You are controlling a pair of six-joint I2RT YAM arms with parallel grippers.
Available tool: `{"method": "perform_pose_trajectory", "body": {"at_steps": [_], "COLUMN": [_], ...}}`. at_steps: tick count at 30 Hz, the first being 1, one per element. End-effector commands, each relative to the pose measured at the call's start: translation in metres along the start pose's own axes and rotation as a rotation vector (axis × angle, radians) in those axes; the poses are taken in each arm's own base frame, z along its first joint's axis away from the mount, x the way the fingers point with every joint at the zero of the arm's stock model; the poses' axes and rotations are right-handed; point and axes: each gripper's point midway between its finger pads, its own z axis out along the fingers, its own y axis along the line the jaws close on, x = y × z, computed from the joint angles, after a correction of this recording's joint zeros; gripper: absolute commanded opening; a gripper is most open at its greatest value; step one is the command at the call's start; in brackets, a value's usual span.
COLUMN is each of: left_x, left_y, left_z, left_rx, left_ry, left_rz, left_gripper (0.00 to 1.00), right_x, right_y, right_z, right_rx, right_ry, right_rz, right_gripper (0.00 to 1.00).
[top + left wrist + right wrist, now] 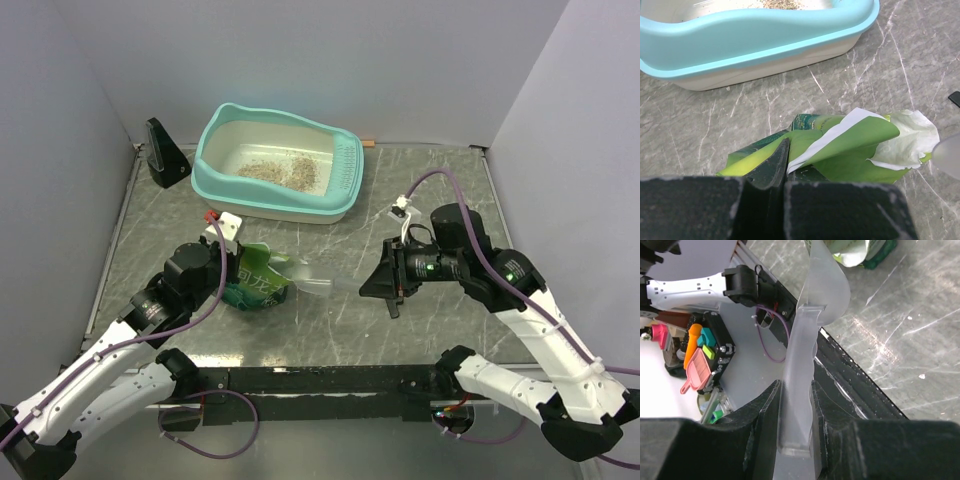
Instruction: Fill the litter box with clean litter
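Observation:
The litter box (212,178) stands at the back of the table, its turquoise rim (740,35) close ahead in the left wrist view. A patch of clean litter (282,170) lies on its cream floor. My left gripper (785,150) is shut on the edge of a green printed pouch (255,282), which is held up with its mouth (905,140) gaping to the right. My right gripper (795,405) is shut on the handle of a translucent scoop (812,315). The scoop's bowl (312,283) points left at the pouch mouth.
A black wedge-shaped stand (165,152) sits at the back left corner. A black rail (330,380) runs along the near edge between the arm bases. Grey walls close the table on three sides. Coloured tools (695,367) lie beyond the table edge in the right wrist view.

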Motion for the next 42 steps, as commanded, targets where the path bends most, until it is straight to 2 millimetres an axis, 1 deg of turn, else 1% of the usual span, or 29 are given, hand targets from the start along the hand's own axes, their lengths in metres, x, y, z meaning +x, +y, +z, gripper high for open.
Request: {"method": "perform_pose_trajectory", "body": {"at_steps": [1, 8, 12, 14, 19, 21, 24, 25, 27, 28, 30, 34, 38, 42], "left_x": [-0.018, -0.017, -0.018, -0.02, -0.021, -0.021, -0.02, -0.019, -0.02, -0.02, -0.019, -0.019, -0.018, -0.019], "left_y": [-0.005, -0.008, -0.008, -0.009, -0.011, -0.013, -0.014, -0.014, -0.015, -0.015, -0.016, -0.017, -0.018, -0.018], "left_z": [-0.002, -0.002, -0.004, -0.004, -0.006, -0.006, -0.005, -0.005, -0.005, -0.005, -0.005, -0.004, -0.004, -0.004], "left_rx": [0.032, 0.049, 0.05, 0.055, 0.068, 0.078, 0.084, 0.087, 0.091, 0.092, 0.096, 0.101, 0.105, 0.107], "left_ry": [-0.068, -0.064, -0.071, -0.074, -0.081, -0.079, -0.076, -0.073, -0.076, -0.074, -0.072, -0.068, -0.064, -0.069], "left_rz": [-0.02, -0.019, -0.021, -0.02, -0.021, -0.02, -0.018, -0.017, -0.019, -0.017, -0.017, -0.017, -0.016, -0.016], "left_gripper": [0.01, 0.01, 0.01, 0.01, 0.01, 0.01, 0.01, 0.01, 0.01, 0.01, 0.01, 0.01, 0.01, 0.01], "right_x": [-0.011, -0.023, -0.024, -0.027, -0.027, -0.03, -0.037, -0.041, -0.046, -0.048, -0.051, -0.058, -0.056, -0.057], "right_y": [0.007, 0.006, 0.0, -0.006, -0.013, -0.017, -0.019, -0.016, -0.017, -0.015, -0.019, -0.019, -0.023, -0.03], "right_z": [0.006, 0.018, 0.029, 0.036, 0.058, 0.066, 0.073, 0.07, 0.071, 0.067, 0.065, 0.056, 0.049, 0.048], "right_rx": [-0.038, -0.043, -0.035, -0.018, -0.041, -0.037, -0.029, -0.026, -0.013, -0.005, 0.025, 0.058, 0.093, 0.13], "right_ry": [-0.035, -0.019, 0.004, 0.008, 0.062, 0.079, 0.088, 0.085, 0.078, 0.081, 0.081, 0.056, 0.056, 0.047], "right_rz": [-0.009, -0.017, -0.011, -0.007, 0.018, 0.02, 0.006, -0.004, -0.02, -0.024, -0.043, -0.066, -0.078, -0.086], "right_gripper": [0.0, 0.0, 0.0, 0.0, 0.0, 0.0, 0.0, 0.0, 0.0, 0.0, 0.0, 0.0, 0.0, 0.0]}}
